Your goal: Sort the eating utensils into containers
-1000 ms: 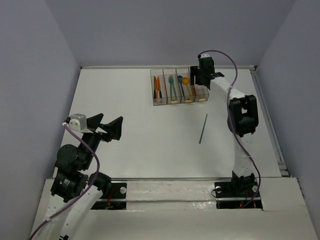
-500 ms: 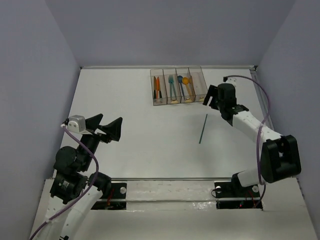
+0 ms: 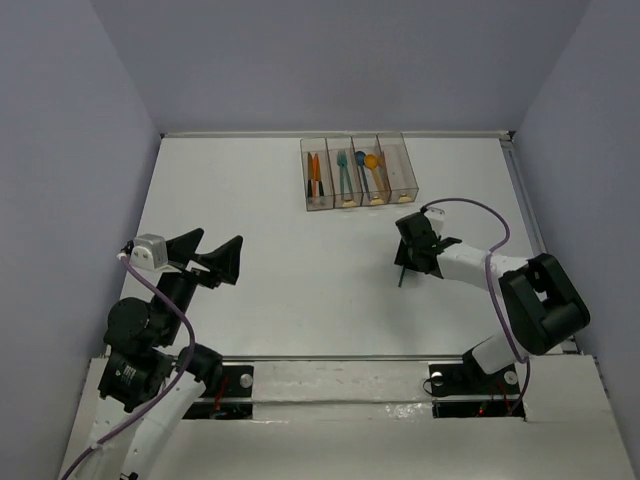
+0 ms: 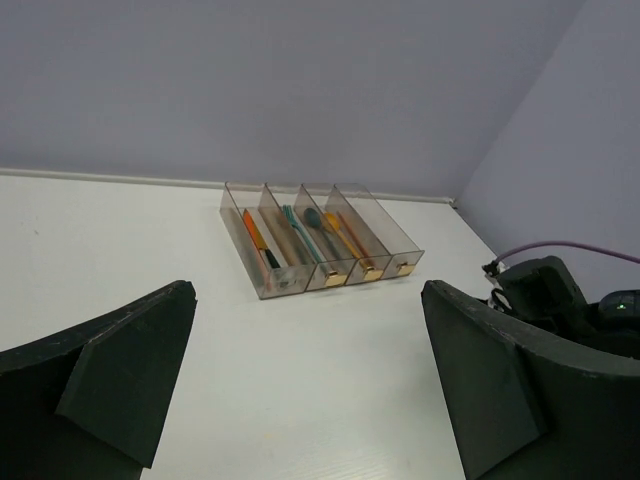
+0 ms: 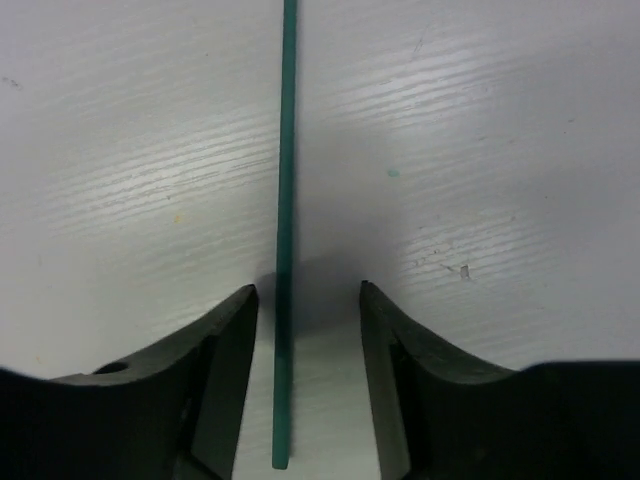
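The containers (image 3: pixel 403 178) sit at the far side of the white desk (image 3: pixel 260 200), four clear bins joined in a row. From the left, the first bin holds orange utensils (image 3: pixel 314 175) with a darker one beside them, the second a teal fork (image 3: pixel 343 170), and the third a blue spoon (image 3: pixel 361 165) next to an orange spoon (image 3: pixel 372 163). Nothing stands between the bins and either arm.

One thin teal utensil (image 3: pixel 401 278) lies alone on the desk, well apart from the bins, towards the right. I cannot tell which kind it is.

The right arm is folded low and reaches in from the right edge, a purple cable (image 3: pixel 470 205) looping over it. Its end effector (image 3: pixel 408 250) is down over the far part of that utensil. The left arm is bunched at the near left corner with its end effector (image 3: pixel 218 245) raised off the desk, spread wide and facing the bins.

From overhead the right end effector hides its own grip. The right wrist camera shows it: the teal utensil (image 5: pixel 286 200) runs lengthwise between the two dark fingers (image 5: pixel 225 340), nearer the left one, with bare desk visible on both sides. The end effector (image 5: pixel 305 290) is released and straddles the utensil. The left wrist camera shows the containers (image 4: pixel 385 235) framed between its own parted fingers (image 4: pixel 130 370), which grasp nothing.
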{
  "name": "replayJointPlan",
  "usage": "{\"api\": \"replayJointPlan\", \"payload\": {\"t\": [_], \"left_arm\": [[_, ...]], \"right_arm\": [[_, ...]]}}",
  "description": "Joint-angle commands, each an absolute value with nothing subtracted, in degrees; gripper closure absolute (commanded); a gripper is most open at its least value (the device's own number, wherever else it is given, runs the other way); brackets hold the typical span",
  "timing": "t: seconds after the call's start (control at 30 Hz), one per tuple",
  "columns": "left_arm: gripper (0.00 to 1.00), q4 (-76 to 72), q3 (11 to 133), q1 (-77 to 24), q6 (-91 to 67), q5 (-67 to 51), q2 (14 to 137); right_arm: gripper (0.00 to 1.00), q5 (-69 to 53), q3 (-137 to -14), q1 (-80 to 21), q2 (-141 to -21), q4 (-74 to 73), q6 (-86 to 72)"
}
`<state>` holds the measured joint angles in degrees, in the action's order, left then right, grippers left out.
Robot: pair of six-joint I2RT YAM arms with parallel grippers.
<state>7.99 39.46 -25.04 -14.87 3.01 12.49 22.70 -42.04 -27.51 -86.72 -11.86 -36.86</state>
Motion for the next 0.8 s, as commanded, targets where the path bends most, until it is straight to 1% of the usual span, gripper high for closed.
{"api": "replayJointPlan", "payload": {"t": [0.0, 0.03, 0.07, 0.1, 0.13, 0.2, 0.23, 0.27, 0.3, 0.4, 0.53, 0.63, 0.67, 0.77], "left_arm": [[0.01, 5.8, 41.4, -25.7, -14.3, 2.6, 11.4], [0.01, 5.8, 41.4, -25.7, -14.4, 2.7, 11.3], [0.01, 5.9, 41.5, -25.7, -14.3, 2.7, 11.3], [0.01, 5.9, 41.4, -25.7, -14.3, 2.7, 11.3], [0.01, 6.0, 41.4, -25.7, -14.3, 2.7, 11.3], [0.01, 5.9, 41.5, -25.7, -14.2, 2.7, 11.2], [0.01, 5.9, 41.5, -25.7, -14.2, 2.8, 11.2], [0.01, 6.0, 41.6, -25.7, -14.2, 2.8, 11.2], [0.01, 6.0, 41.6, -25.7, -14.2, 2.9, 11.2], [0.01, 6.0, 41.6, -25.7, -14.3, 3.0, 11.2], [0.01, 6.1, 41.6, -25.7, -14.2, 3.1, 11.2], [0.01, 6.0, 41.4, -25.7, -14.2, 2.8, 11.7], [0.01, 5.9, 41.5, -25.7, -14.2, 2.8, 11.9], [0.01, 5.9, 41.5, -25.7, -14.2, 3.1, 12.1]], "right_arm": [[0.57, 28.5, -44.6, -29.6, -90.5, -13.7, -41.3], [0.6, 29.3, -44.8, -29.6, -91.1, -14.4, -41.7], [0.69, 30.5, -44.9, -30.2, -91.6, -15.0, -42.4], [0.71, 30.4, -44.6, -30.2, -91.5, -14.9, -42.7], [0.77, 30.1, -44.2, -30.2, -91.2, -14.0, -43.2], [0.86, 29.9, -43.1, -30.2, -90.1, -13.3, -43.6], [0.94, 30.0, -43.0, -30.2, -89.7, -13.2, -43.7], [0.98, 30.1, -43.1, -30.2, -89.6, -13.4, -43.8], [1.0, 30.3, -43.2, -30.2, -89.1, -13.9, -43.7], [1.0, 31.8, -43.4, -30.2, -87.0, -15.5, -43.0], [1.0, 34.0, -42.9, -30.2, -78.9, -14.0, -37.5], [1.0, 32.9, -45.3, -29.3, -76.3, -8.5, -28.2], [1.0, 29.7, -48.4, -27.9, -76.6, -7.4, -23.1], [1.0, 26.0, -53.2, -26.0, -79.3, -2.1, -15.6]]}}
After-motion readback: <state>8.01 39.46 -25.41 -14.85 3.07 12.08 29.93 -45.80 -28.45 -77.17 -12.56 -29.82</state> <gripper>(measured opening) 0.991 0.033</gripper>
